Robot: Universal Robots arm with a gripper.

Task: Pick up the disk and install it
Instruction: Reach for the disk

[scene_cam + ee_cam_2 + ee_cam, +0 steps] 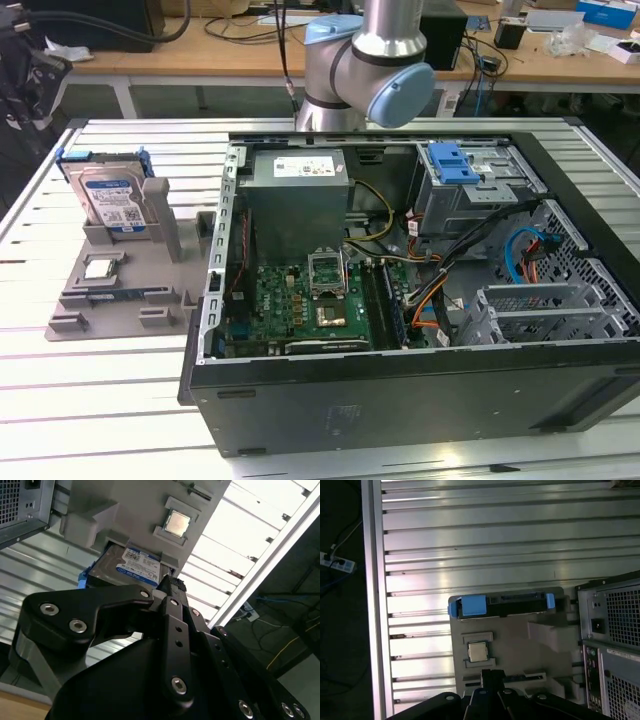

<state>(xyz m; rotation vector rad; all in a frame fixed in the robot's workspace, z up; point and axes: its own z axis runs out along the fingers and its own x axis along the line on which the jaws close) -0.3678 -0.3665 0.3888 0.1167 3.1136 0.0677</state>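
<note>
Hovering above the gray holder [120, 300] where the disk [110, 197] stands propped, the gripper [170, 585], open or closed I cannot tell, should square up to the blue rails [472, 605] first

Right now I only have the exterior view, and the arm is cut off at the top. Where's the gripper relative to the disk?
Observer: In the first wrist view the gripper looks to hang over the grey fixture, apart from the disk. The chip lies between them.
Operator: Disk seated in its slot?
Observer: Yes. Seen from above, it stands on edge in the fixture's end slot, with its blue rails showing at both ends.
Operator: Anything close on the case side?
Observer: The case's rear panel, with its power socket, stands right beside the fixture.
</note>
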